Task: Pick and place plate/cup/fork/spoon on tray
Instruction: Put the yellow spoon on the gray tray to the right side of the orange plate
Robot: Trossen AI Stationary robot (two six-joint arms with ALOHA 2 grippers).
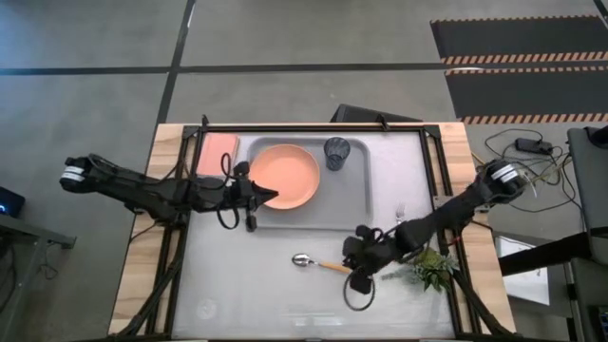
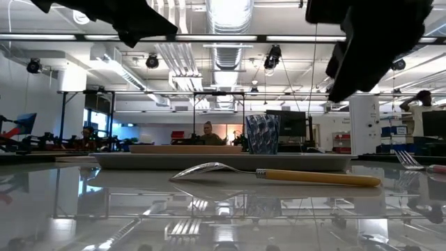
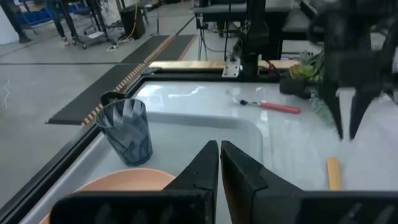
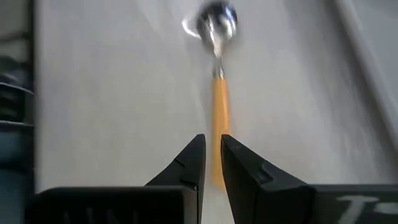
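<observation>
The salmon-orange plate (image 1: 285, 176) and the dark blue-grey cup (image 1: 337, 152) stand on the grey tray (image 1: 356, 204) at the table's far middle. The orange-handled spoon (image 1: 318, 263) lies flat on the table near the front, and also shows in the low view (image 2: 279, 173). The red-handled fork (image 3: 273, 107) lies on the table to the right of the tray. My left gripper (image 1: 261, 197) is shut and hovers over the plate's near-left rim. My right gripper (image 1: 353, 261) hovers above the spoon's handle end (image 4: 217, 112), its fingertips a narrow gap apart.
A pink flat rectangle (image 1: 218, 152) lies left of the tray at the far left. A small green plant (image 1: 432, 269) sits at the table's right near my right arm. Bare table lies in front of the spoon.
</observation>
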